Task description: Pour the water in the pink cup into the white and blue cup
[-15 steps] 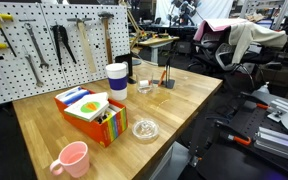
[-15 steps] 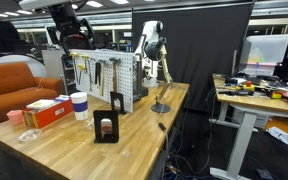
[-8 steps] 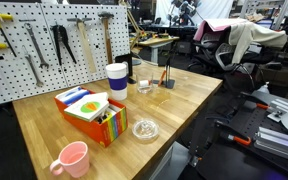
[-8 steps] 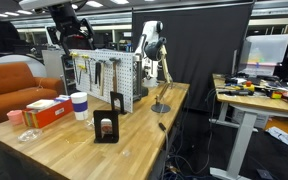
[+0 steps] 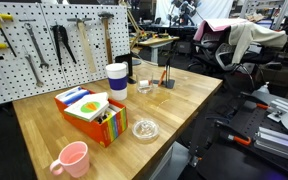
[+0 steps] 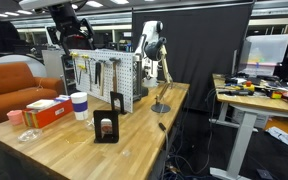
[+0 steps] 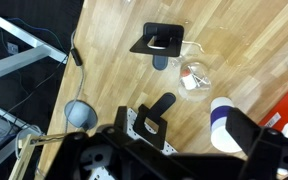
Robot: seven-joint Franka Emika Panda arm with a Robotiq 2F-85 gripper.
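Observation:
The pink cup stands near the table's front corner, handle to the left; it also shows small at the far end of the table. The white and blue cup stands upright behind the orange box, also seen in the exterior view and from above in the wrist view. My gripper hangs high above the table, over the area near the white and blue cup. In the wrist view my gripper is open, with its dark fingers wide apart and nothing between them. The pink cup is out of the wrist view.
An orange box lies between the two cups. Two clear glass dishes sit on the wooden table. A black stand and a pegboard with tools are close by.

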